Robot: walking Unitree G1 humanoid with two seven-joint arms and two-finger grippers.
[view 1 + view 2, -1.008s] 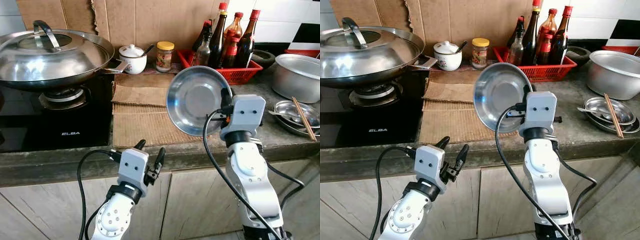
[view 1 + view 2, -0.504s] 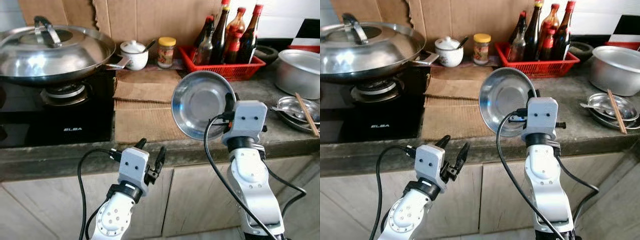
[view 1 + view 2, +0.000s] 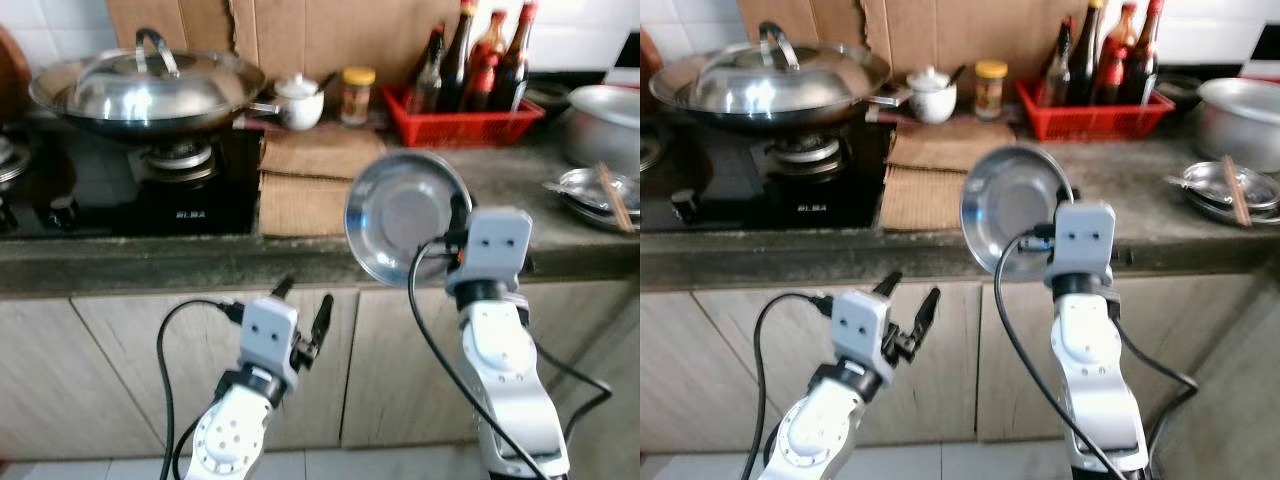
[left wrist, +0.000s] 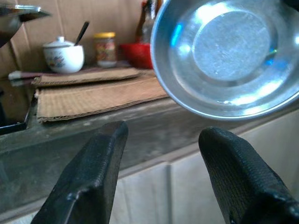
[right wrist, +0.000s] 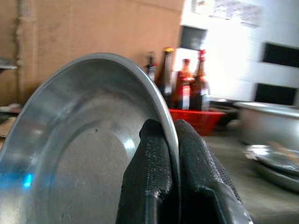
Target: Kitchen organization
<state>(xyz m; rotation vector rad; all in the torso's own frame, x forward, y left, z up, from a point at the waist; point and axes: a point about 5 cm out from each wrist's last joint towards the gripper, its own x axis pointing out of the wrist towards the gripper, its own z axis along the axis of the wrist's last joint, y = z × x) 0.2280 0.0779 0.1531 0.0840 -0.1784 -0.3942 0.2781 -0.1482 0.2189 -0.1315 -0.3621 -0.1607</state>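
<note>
Nearest the camera, the left pincer [image 3: 300,312] hangs in front of the table edge [image 3: 200,268] with its 2 black fingers [image 4: 88,182] spread and nothing between them. Beside it and higher, the right pincer [image 5: 169,140] is clenched on the rim of a steel bowl [image 3: 405,215], held on edge in the air in front of the table, its hollow facing the robot. The bowl looks thin, stiff and light, and its polished metal is likely slippery, so the pinch across the rim, 1 finger inside and 1 outside as the right wrist view shows, seems the sensible hold; a tilt or a knock could let it swivel or slide out. Beyond it, on the table, lie 2 flat sheets of brown cardboard [image 3: 300,190], with a black gas hob [image 3: 120,195] on the robot's left carrying a lidded steel wok [image 3: 150,90]. On the right, a stack of shallow steel dishes [image 3: 590,192] with chopsticks [image 3: 610,195] across them sits near a large metal pot [image 3: 605,120]. Farthest back, against the cardboard-lined wall, stand a white lidded sugar pot [image 3: 298,100], a yellow-capped jar [image 3: 357,92] and a red basket [image 3: 470,120] of dark sauce bottles [image 3: 490,60]. The stack of dishes looks a plausible home for the bowl.
</note>
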